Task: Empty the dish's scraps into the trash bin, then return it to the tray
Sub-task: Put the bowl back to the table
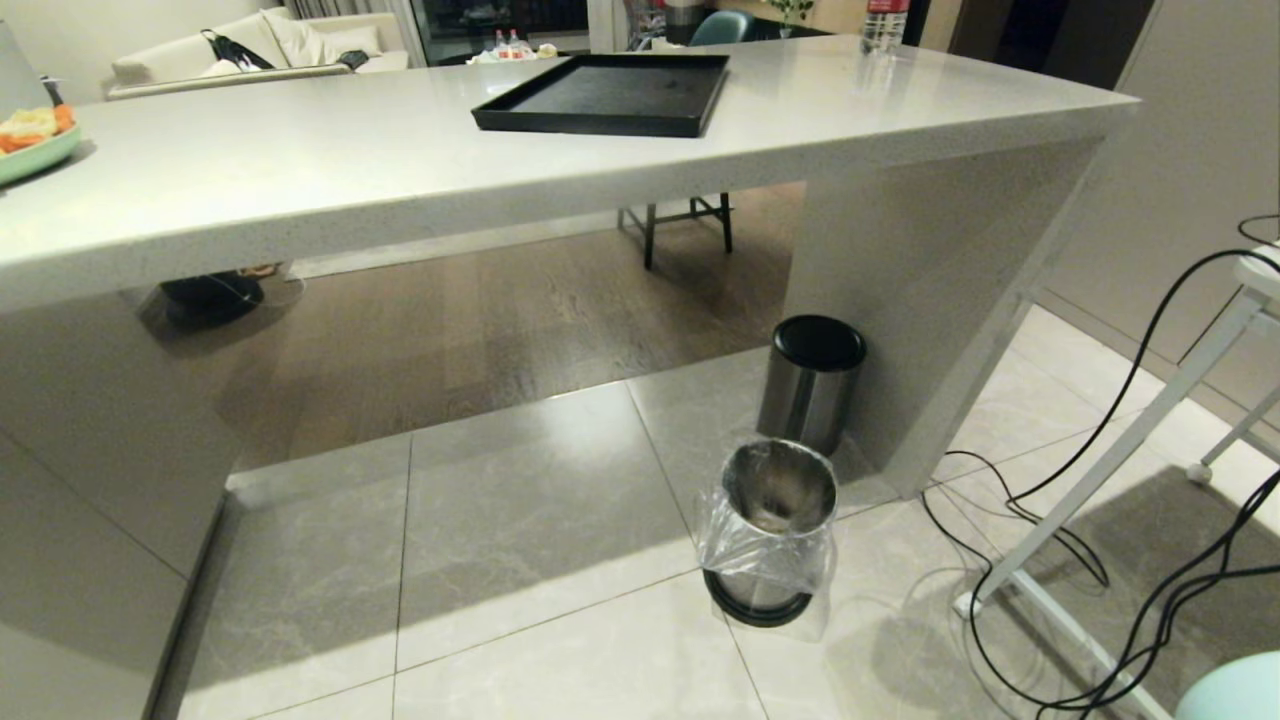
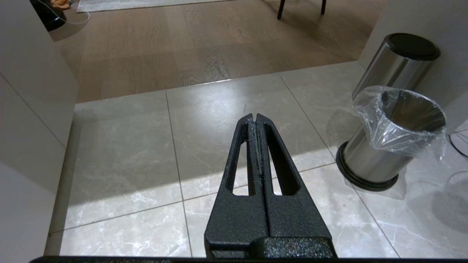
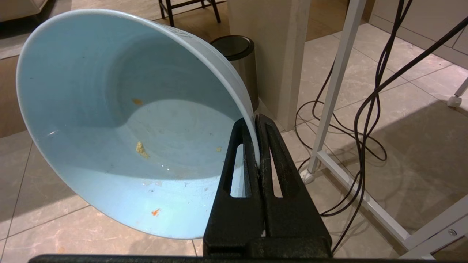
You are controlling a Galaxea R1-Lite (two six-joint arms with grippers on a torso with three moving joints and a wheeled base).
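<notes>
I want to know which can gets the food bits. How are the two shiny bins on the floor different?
The trash bin is open on top, with a clear plastic bag folded over its rim; the black-topped bin is closed by a black lid and has no bag. The trash bin stands out on the tiles, while the black-topped bin sits behind it, against the counter's end panel. Both are small, shiny steel cylinders standing upright.

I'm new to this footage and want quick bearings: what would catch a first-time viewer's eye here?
The light-blue dish, tipped on edge and nearly clean, its rim pinched by the right gripper above the tiled floor. Next, the bag-lined steel trash bin on the floor by the counter's end, a black-topped bin behind it. Up on the counter lies the black tray.
</notes>
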